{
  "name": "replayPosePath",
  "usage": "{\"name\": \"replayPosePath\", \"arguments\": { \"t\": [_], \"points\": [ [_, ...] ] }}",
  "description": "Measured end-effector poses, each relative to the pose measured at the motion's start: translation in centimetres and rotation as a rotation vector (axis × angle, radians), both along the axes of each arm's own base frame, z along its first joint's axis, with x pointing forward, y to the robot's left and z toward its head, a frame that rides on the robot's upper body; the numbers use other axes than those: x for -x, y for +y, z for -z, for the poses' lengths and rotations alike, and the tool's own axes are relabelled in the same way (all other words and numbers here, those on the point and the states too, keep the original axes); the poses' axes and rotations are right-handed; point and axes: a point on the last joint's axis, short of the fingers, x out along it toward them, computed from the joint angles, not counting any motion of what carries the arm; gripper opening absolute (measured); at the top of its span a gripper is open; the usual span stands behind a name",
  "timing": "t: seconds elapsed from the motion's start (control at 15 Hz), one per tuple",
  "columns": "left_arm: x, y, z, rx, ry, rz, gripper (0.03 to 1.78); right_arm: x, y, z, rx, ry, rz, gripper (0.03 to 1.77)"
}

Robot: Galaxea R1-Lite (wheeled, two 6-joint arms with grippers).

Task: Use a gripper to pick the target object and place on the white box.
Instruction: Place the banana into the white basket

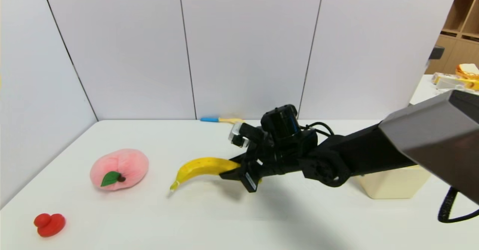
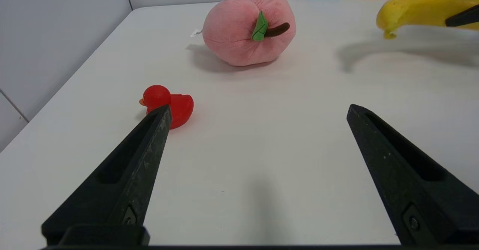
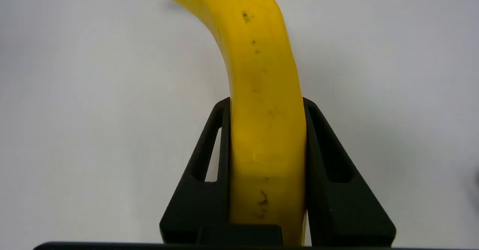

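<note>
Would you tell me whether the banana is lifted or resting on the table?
Lifted: the banana hangs above its shadow on the table.

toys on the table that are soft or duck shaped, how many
2: the pink plush peach at the back left, the red duck nearer the front left.

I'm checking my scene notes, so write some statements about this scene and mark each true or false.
1. The right hand is closed on the banana. True.
2. The banana rests on the table. False: it is held above it, its shadow falling below.
3. The left hand grips the red duck. False: that hand is open and holds nothing.
4. The plush peach has a green leaf. True.
5. The banana is inside the white box. False: it is outside the box.
</note>
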Motion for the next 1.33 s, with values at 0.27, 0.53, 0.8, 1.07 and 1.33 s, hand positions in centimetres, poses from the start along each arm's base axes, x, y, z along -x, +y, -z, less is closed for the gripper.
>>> {"name": "replayPosePath", "arguments": {
  "t": [0.27, 0.53, 0.8, 1.07, 1.33],
  "points": [
    [0.0, 0.0, 0.0, 0.000, 0.000, 0.000, 1.69, -0.1, -4.4, -4.9, -0.029, -0.041, 0.093, 0.56],
    [0.0, 0.0, 0.0, 0.000, 0.000, 0.000, 1.69, 0.0, -9.2, -9.4, -0.080, -0.139, 0.201, 0.56],
    [0.0, 0.0, 0.0, 0.000, 0.000, 0.000, 1.69, 0.4, -14.7, -12.2, -0.108, -0.208, 0.348, 0.56],
    [0.0, 0.0, 0.0, 0.000, 0.000, 0.000, 1.69, 1.4, -20.7, -12.2, -0.094, -0.213, 0.527, 0.56],
    [0.0, 0.0, 0.0, 0.000, 0.000, 0.000, 1.69, 2.2, -25.9, -11.6, -0.086, -0.209, 0.701, 0.56]
  ]
}}
